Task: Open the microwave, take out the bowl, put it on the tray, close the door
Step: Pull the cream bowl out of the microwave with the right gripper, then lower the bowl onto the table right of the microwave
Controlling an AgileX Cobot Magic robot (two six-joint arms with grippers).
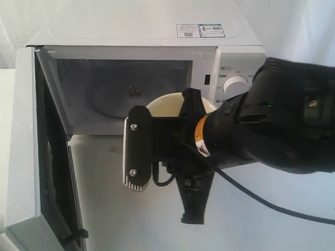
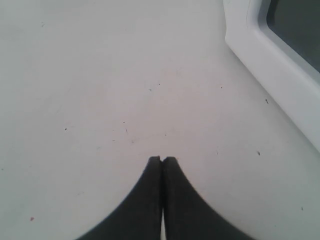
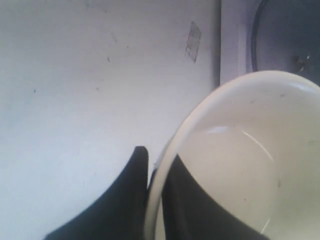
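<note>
Counts one microwave [image 1: 136,31], one door [image 1: 23,146] swung wide at the left, one bowl [image 3: 240,160], two pincers. Grips the bowl's rim in the right pincer [image 3: 155,162], one finger inside, one outside, just before the open cavity, above the bench [image 1: 131,225]. Shows the left pincer [image 2: 162,160] pressed closed on nothing, near the door. Blocks part of the knob panel with the right arm [image 1: 272,125]; one knob [image 1: 236,83], two stickers [image 1: 188,30] visible.

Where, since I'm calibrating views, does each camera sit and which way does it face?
Exterior: off-arm, facing the open microwave; right arm shows.
Left wrist: looks down on the table beside the door; shut left tool shows.
Right wrist: faces the microwave; right tool pinches the bowl.
Shared: exterior and right wrist both see the bowl.
</note>
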